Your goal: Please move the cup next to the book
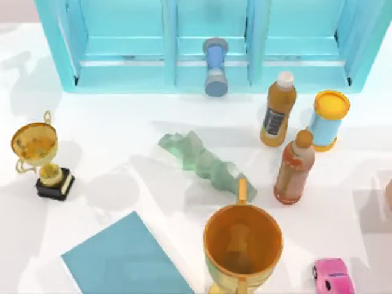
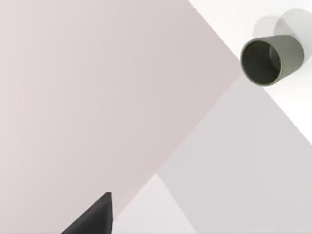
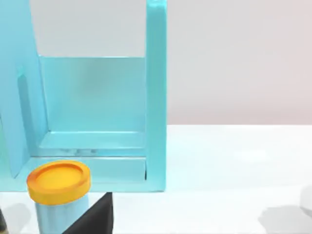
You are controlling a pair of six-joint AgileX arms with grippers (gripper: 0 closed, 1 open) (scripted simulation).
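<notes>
I'm looking down on a white table [image 1: 122,128] with a big light-blue shelf unit [image 1: 208,43] across its twelve o'clock edge; a small blue-and-grey hourglass-shaped piece [image 1: 215,66] lies in the middle bay. Going down in size: the orange goblet [image 1: 242,245] stands at about six o'clock, and the book [image 1: 125,260], flat and teal, lies at seven o'clock, close beside it. A pale green cloth [image 1: 205,162] is crumpled near the centre. At two o'clock sit two brown bottles [image 1: 277,110] [image 1: 294,166] and a blue can with a yellow lid [image 1: 327,119]; a gold trophy [image 1: 40,153] on a black base stands at nine o'clock, a pink toy car [image 1: 332,275] at five o'clock.

The cup [image 2: 271,59] appears from my left wrist camera: small, dark grey, no handle, upright on white table well ahead of that wrist. I cannot place it on the overhead clock face.

A dark fingertip [image 2: 95,217] of my left gripper cuts into its wrist view, another [image 3: 95,217] of my right gripper into the right wrist view, near the yellow-lidded can; whether either pair is spread or pressed together I cannot tell.

I'd judge the cup light, rigid and smooth-walled, so easy to tip or let slip. I'd pinch it across the wall just below the rim, squarely, with moderate squeeze
</notes>
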